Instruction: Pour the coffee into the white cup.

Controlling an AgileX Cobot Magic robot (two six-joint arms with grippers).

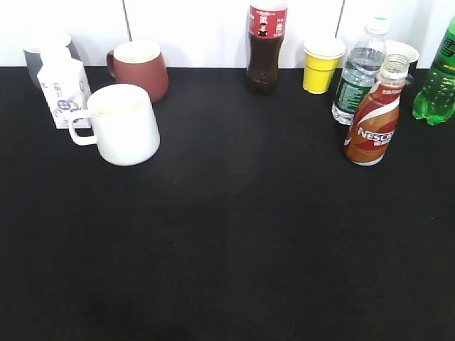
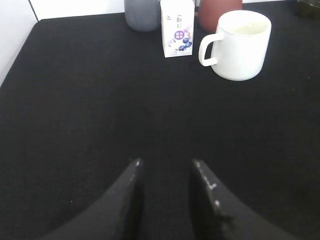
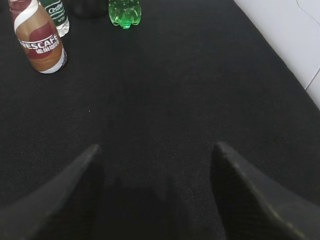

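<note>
The coffee (image 1: 372, 119) stands at right of frame, the white cup (image 1: 125, 123) at left, well apart. Right fingers (image 3: 155, 190) wide open, left fingers (image 2: 167, 187) slightly parted, both empty. Grasp the bottle's waist squarely, keeping it upright.

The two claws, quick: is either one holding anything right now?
Left gripper: open, holding nothing, above bare black table.
Right gripper: open wide, holding nothing.

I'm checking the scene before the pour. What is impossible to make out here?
- Coffee cap: cut off by the right wrist view's top edge.
- Grey cup: mostly hidden behind the milk carton, exterior view.
- White cup contents: too pale to tell.
</note>
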